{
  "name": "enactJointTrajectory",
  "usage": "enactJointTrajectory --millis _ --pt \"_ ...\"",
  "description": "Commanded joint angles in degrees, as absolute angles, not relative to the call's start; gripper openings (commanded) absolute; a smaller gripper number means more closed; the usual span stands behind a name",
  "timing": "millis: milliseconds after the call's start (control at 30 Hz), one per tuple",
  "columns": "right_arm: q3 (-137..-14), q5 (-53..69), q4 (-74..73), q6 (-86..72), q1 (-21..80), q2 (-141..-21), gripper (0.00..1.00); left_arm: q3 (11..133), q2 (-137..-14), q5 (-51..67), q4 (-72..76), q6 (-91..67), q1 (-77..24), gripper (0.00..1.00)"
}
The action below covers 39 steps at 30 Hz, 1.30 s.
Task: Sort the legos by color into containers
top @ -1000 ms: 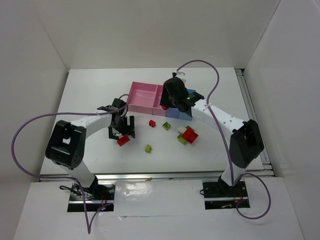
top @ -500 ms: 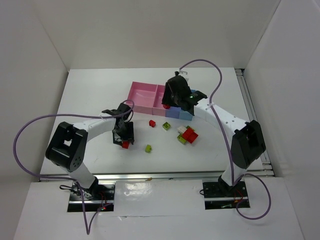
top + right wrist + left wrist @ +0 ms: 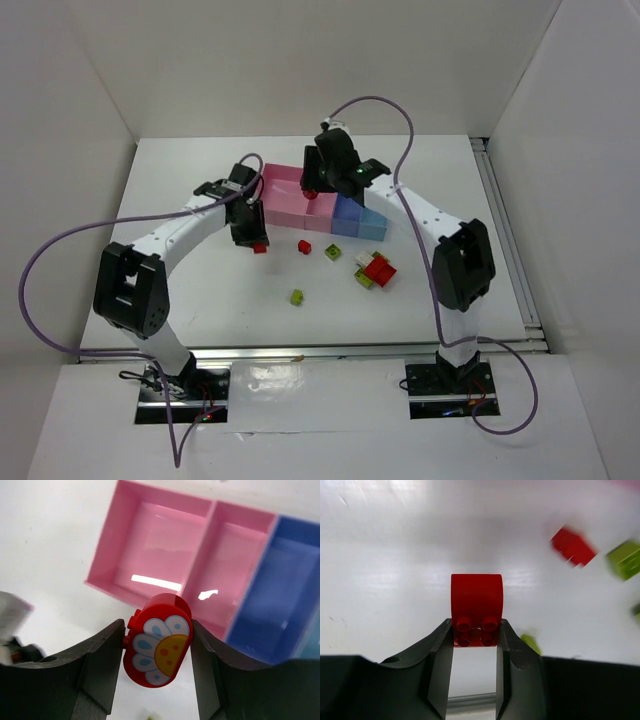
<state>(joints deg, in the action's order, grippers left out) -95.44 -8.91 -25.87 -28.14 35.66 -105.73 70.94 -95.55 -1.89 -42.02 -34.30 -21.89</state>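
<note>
1. Left gripper (image 3: 475, 630): clamped by both fingers on a red studded plastic brick with a curved top (image 3: 476, 611). The brick was held clear of the white worktop (image 3: 200, 290), just in front of the left end of the bin row in the top view.

2. Right gripper (image 3: 157, 630): closed from both sides on a red round-topped plastic brick (image 3: 159, 647). A printed daisy was borne on its face, with white petals marked pale blue and a yellow centre dotted orange. The brick was seen over the near wall where the two pink bins meet.

3. Containers: four joined open-top plastic bins in a row, listed as a wide pink bin (image 3: 145, 550), a narrower pink bin (image 3: 235, 555), a blue bin (image 3: 280, 590) and a light blue bin (image 3: 374, 225). No bricks were seen inside the two pink bins.

4. Loose legos on the worktop, near the front of the bins:
- a small red brick (image 3: 304, 246);
- a yellow-green brick (image 3: 332, 251) just beside it;
- a smaller yellow-green brick (image 3: 296, 297) set apart, nearer the arm bases;
- a touching cluster of red, white and yellow-green bricks (image 3: 376, 270) in front of the light blue bin.
</note>
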Motion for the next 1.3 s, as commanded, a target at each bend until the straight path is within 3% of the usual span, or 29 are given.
enactJointTrajectory --millis 0,100,200,267,400,533,667,833,867,933,1000,1033,1100,1267 --pt "-101.94 -7.03 -22.33 -26.28 36.12 -112.83 0.48 76.81 -95.71 -1.76 -45.79 -33.57 -18.29 0.00" --pt "-109.22 -5.20 -22.49 -25.14 35.60 -120.21 0.58 79.62 -96.94 2.00 -45.79 -34.71 -14.95 0.00" --pt "-121.61 -3.70 -29.23 -24.00 35.07 -127.34 0.91 82.51 -97.47 5.09 -45.79 -34.72 -13.18 0.00" --pt "-125.14 -3.69 -30.76 -23.30 35.07 -128.14 0.96 84.28 -97.47 5.71 -45.79 -34.72 -12.66 0.00" --pt "-114.20 -6.32 -24.99 -23.90 34.54 -118.32 0.95 89.90 -101.07 6.23 -45.79 -33.66 -12.66 0.00" --pt "-98.03 -8.61 -21.45 -25.92 32.70 -105.49 0.82 97.98 -107.39 7.47 -46.49 -33.66 -12.66 0.00" --pt "-86.50 -10.28 -23.11 -26.45 32.70 -95.73 0.80 108.86 -115.47 7.47 -47.02 -33.14 -12.66 0.00" --pt "-77.79 -10.28 -25.83 -26.46 36.20 -89.39 0.85 117.23 -125.04 6.94 -48.08 -33.66 -13.18 0.07" --pt "-77.17 -10.28 -26.45 -26.46 36.73 -88.86 0.86 118.38 -126.11 6.94 -48.08 -34.27 -13.18 0.10" --pt "-76.64 -8.19 -26.46 -25.50 38.31 -89.47 0.87 122.16 -127.78 7.47 -48.60 -34.80 -13.18 0.36" --pt "-76.64 -6.42 -27.25 -24.09 39.37 -90.61 0.87 123.83 -128.32 8.69 -48.60 -34.80 -13.18 0.50" --pt "-76.64 -6.42 -27.86 -24.08 40.51 -91.92 0.89 123.84 -127.62 8.70 -48.60 -34.80 -13.71 0.68" --pt "-76.64 -5.89 -27.34 -22.77 41.21 -93.42 0.89 122.97 -124.56 8.70 -48.60 -33.58 -13.71 0.73" --pt "-80.67 -5.27 -25.66 -18.99 41.75 -101.66 0.87 118.04 -116.82 8.96 -49.13 -32.35 -13.71 0.73"
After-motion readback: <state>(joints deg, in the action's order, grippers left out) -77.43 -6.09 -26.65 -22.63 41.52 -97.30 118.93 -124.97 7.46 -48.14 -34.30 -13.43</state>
